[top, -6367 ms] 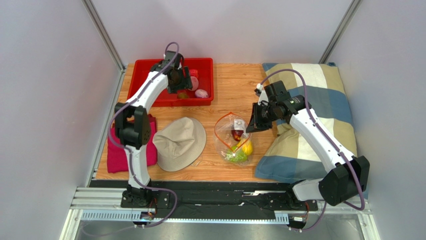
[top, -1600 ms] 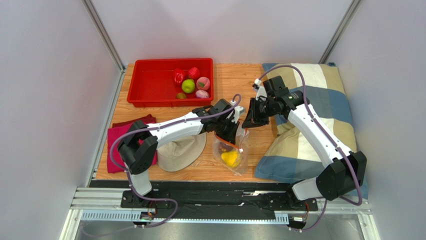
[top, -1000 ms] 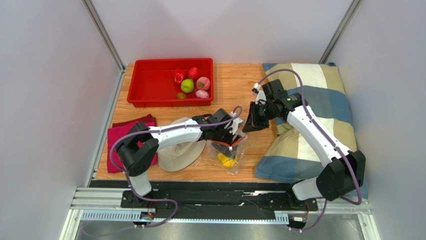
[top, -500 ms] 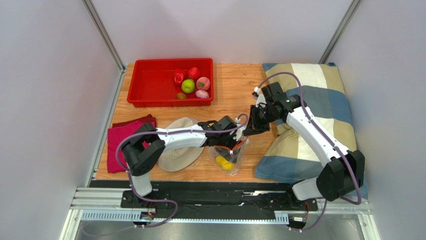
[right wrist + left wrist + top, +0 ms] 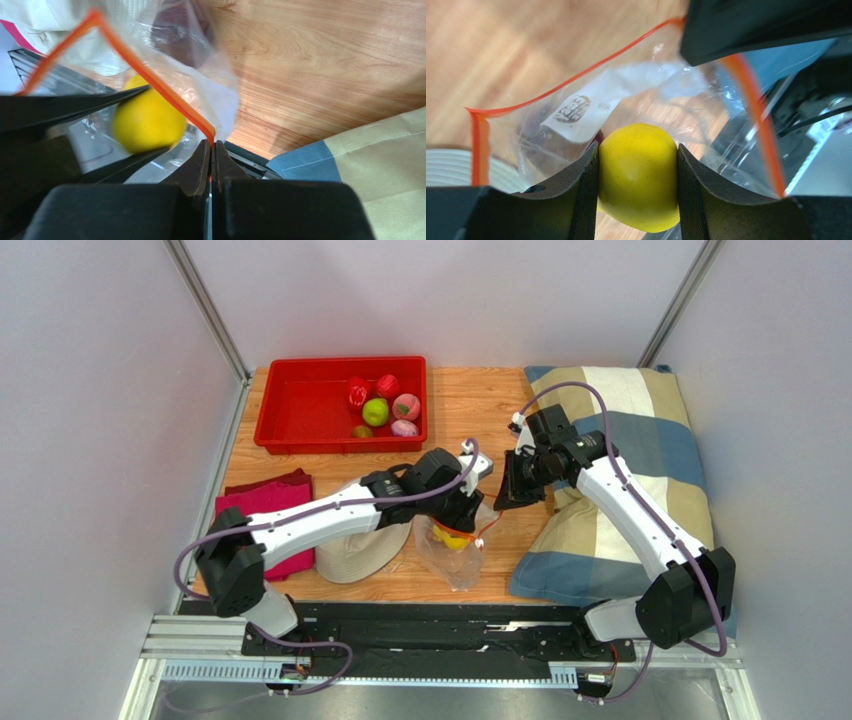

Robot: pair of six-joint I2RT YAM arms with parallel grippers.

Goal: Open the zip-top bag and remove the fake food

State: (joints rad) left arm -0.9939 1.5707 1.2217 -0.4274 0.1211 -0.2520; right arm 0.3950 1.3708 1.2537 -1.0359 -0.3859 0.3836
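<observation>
The clear zip-top bag (image 5: pixel 458 558) with its orange zipper strip (image 5: pixel 571 82) hangs open over the wooden table. My right gripper (image 5: pixel 211 146) is shut on the bag's orange rim (image 5: pixel 165 92) and holds it up. My left gripper (image 5: pixel 637 172) is shut on a yellow fake fruit (image 5: pixel 638 176) at the bag's mouth; the same yellow fruit (image 5: pixel 148 121) shows in the right wrist view and from above (image 5: pixel 455 537). A dark maroon piece (image 5: pixel 180 31) lies deeper in the bag. Several other fake foods (image 5: pixel 376 412) lie in the red bin (image 5: pixel 300 412).
A beige hat (image 5: pixel 350 550) lies under my left arm, beside a pink cloth (image 5: pixel 280 500) at the table's left. A plaid pillow (image 5: pixel 640 440) fills the right side, close behind the right gripper (image 5: pixel 512 490).
My left gripper has closed on the yellow fruit inside the bag and lifted it toward the mouth. The right gripper has kept its hold on the rim.
</observation>
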